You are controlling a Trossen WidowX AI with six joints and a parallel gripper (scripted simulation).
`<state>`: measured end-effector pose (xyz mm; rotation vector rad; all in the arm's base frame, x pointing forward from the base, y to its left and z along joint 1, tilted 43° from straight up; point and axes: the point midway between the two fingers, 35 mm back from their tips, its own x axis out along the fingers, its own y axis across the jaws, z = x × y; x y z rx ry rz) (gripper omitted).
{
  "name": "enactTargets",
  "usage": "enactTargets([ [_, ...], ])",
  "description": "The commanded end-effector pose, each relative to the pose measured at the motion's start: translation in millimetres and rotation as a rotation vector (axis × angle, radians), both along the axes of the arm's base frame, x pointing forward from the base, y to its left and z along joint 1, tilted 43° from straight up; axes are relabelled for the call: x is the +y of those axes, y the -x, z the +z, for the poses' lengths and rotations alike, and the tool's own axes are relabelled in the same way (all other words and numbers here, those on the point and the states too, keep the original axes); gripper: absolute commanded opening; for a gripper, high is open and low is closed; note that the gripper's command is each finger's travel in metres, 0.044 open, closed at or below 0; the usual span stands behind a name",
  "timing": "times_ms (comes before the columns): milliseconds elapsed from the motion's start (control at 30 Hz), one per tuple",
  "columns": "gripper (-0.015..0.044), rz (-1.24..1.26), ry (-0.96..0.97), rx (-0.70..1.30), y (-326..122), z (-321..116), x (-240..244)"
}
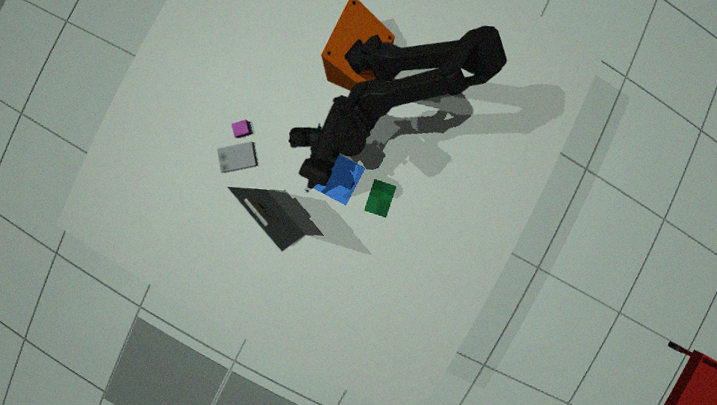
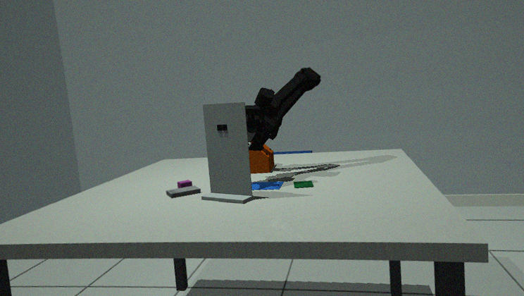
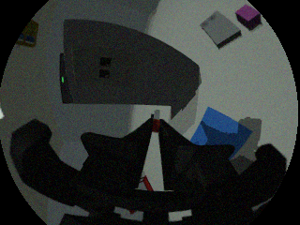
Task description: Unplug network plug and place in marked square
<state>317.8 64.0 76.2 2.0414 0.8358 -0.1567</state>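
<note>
Just off the panel (image 1: 286,229) (image 2: 230,156) (image 3: 141,70), the gripper (image 1: 309,184) (image 2: 253,121) (image 3: 156,122) pinched the plug (image 1: 307,189) (image 3: 157,125), probably light, stiff, best held by its sides.

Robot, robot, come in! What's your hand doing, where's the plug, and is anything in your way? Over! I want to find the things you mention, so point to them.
Black gripper (image 1: 309,185) (image 2: 252,146) (image 3: 156,122) shut on small red-and-pale plug (image 1: 308,189) (image 3: 157,125). Plug out of socket, above table. Nothing seen blocking flat blue square (image 1: 345,185) (image 2: 268,185) (image 3: 219,131).
</note>
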Motion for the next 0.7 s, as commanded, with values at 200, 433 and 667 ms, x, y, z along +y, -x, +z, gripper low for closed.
enactTargets([
  [200, 0.0, 0.314, 0.009, 0.128, 34, -27, 45],
  [433, 0.0, 0.453, -0.01, 0.18, 54, -35, 63],
  [667, 0.0, 0.454, -0.009, 0.181, 54, -38, 65],
])
